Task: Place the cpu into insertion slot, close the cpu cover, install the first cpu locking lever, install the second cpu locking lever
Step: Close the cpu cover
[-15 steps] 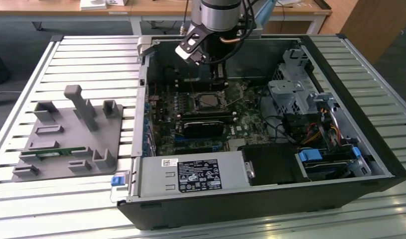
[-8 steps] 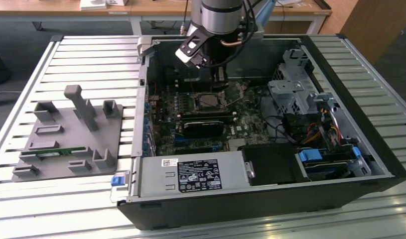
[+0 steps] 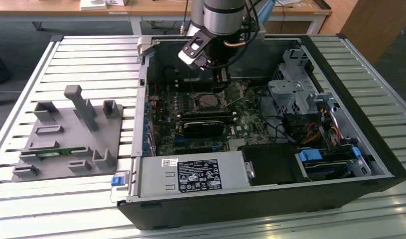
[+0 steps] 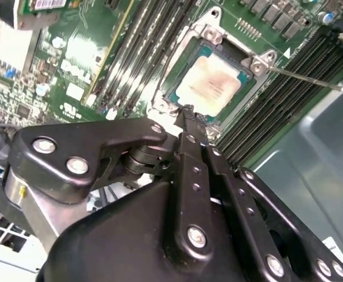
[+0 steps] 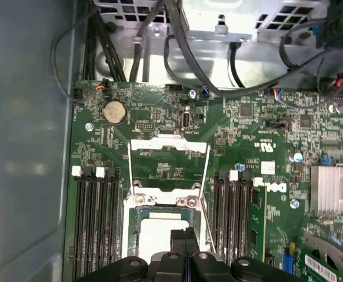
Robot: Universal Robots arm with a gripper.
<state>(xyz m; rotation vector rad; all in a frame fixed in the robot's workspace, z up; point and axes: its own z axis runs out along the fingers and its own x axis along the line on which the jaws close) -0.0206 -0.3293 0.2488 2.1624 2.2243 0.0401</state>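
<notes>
The cpu (image 5: 153, 235) (image 4: 212, 85), a pale silver square, lies in the insertion slot (image 5: 137, 218) on the green board inside the open case (image 3: 206, 102). Beside it the cpu cover (image 5: 168, 141) stands flipped open, and the board shows through its window. Thin wire levers (image 5: 127, 170) (image 4: 306, 78) stand free beside the socket. My gripper (image 5: 183, 235) (image 4: 187, 110) (image 3: 220, 82) hangs just above the edge of the cpu. Its two fingers are pressed together with nothing between them.
Black memory slots (image 5: 95, 223) flank the socket, and a green memory stick (image 5: 256, 229) stands in one. Cables (image 5: 177, 47) and a metal drive cage (image 3: 292, 89) line the case. A black card (image 3: 204, 124), the grey power supply (image 3: 189, 175) and a grey fixture (image 3: 69, 134) lie nearby.
</notes>
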